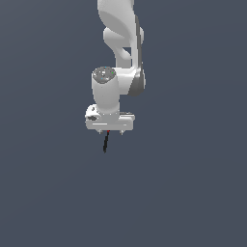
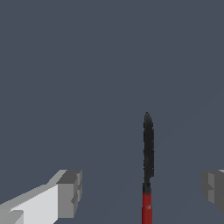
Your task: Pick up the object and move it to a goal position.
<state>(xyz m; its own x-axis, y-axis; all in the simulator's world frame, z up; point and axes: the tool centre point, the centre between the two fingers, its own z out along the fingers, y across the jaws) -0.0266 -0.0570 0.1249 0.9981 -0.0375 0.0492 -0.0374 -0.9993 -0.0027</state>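
The object (image 1: 105,143) is a knife with a thin black blade and a red handle, and in the exterior view it reaches out from under the white gripper (image 1: 110,131). The red end lies closest to the hand. In the wrist view the object (image 2: 148,148) runs lengthwise between the two fingers of the gripper (image 2: 141,190), nearer one finger than the other. Both grey fingertips (image 2: 70,192) stand well apart from the knife, with bare gaps on each side. The gripper is open and touches nothing.
The white arm (image 1: 123,43) rises above the hand toward the top of the exterior view. Everything else is a plain dark grey surface (image 1: 193,193) with no other objects or edges showing.
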